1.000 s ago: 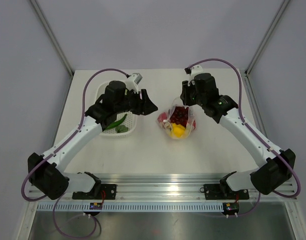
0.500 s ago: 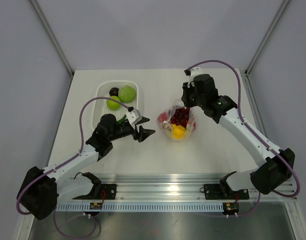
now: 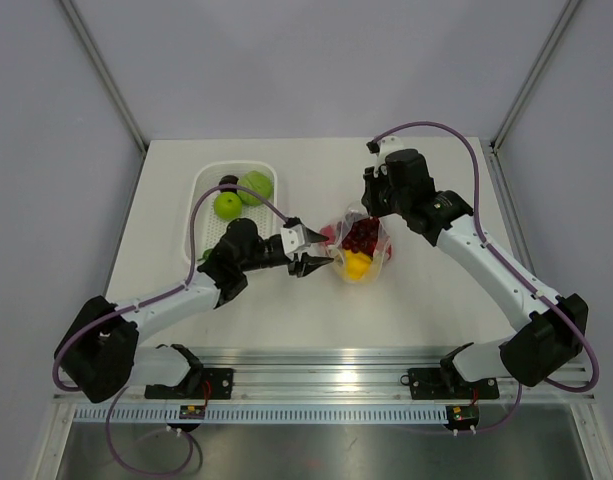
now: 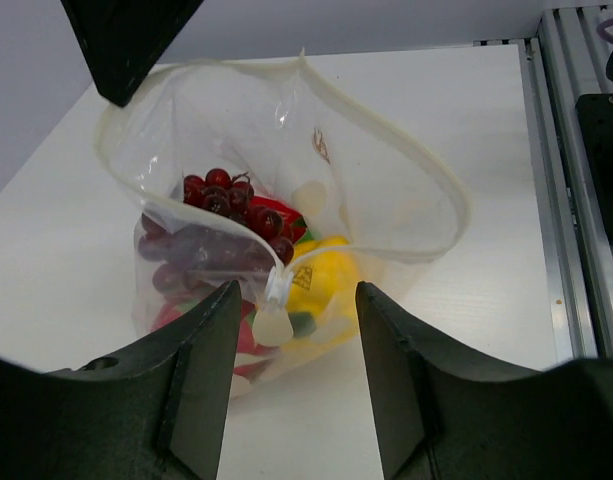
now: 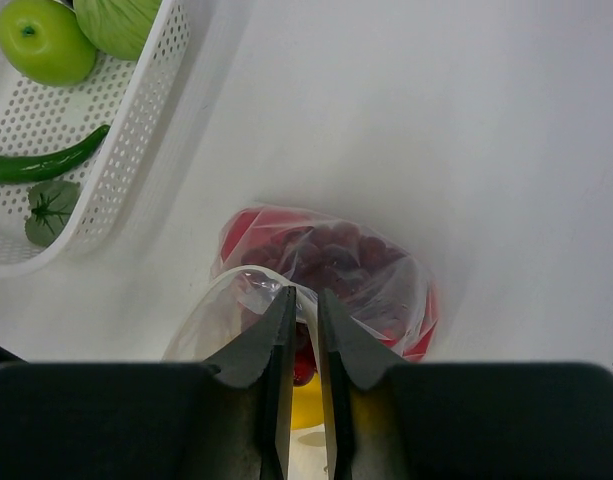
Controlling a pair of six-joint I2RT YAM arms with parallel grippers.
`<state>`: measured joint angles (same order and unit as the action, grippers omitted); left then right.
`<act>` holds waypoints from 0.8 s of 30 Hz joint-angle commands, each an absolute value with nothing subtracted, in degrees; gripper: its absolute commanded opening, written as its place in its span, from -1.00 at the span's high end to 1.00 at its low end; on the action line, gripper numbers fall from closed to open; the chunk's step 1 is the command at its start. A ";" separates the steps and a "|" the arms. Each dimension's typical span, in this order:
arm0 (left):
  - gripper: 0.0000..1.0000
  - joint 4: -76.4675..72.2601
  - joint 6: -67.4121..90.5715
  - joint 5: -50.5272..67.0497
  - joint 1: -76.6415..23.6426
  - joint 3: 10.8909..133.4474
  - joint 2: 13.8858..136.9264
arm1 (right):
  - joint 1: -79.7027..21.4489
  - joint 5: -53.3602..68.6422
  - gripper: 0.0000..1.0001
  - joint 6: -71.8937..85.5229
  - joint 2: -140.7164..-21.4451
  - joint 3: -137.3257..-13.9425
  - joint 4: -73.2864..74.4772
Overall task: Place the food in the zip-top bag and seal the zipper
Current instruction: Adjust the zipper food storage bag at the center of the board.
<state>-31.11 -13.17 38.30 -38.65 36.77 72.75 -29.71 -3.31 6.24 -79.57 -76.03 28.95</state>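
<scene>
The zip-top bag [image 3: 358, 243] stands open mid-table, holding a dark grape bunch [image 4: 218, 215], red pieces and a yellow piece [image 4: 321, 280]. Its pale zipper [image 4: 386, 150] rings the wide-open mouth, and the white slider tab [image 4: 274, 315] hangs at the near corner. My left gripper [image 4: 291, 375] is open, its jaws on either side of the slider tab and just short of it. My right gripper [image 5: 304, 305] is shut on the far edge of the zipper [image 5: 286, 288], holding the mouth up. It shows above the bag in the top view [image 3: 374, 207].
A white slotted basket [image 3: 208, 192] at the back left holds a green apple [image 3: 226, 205], a pale green round piece [image 3: 254, 186], a dark piece and a green chilli [image 5: 41, 165]. The metal rail [image 3: 326, 375] runs along the near edge.
My left arm moved a little down and away from the basket, and now sits with its open jaws at the bag's slider tab. The right gripper kept its hold.
</scene>
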 commanded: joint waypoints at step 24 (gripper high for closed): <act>-0.14 -43.33 -13.19 40.43 -39.11 36.29 78.48 | -29.44 -0.26 0.63 6.68 -79.72 -79.36 29.88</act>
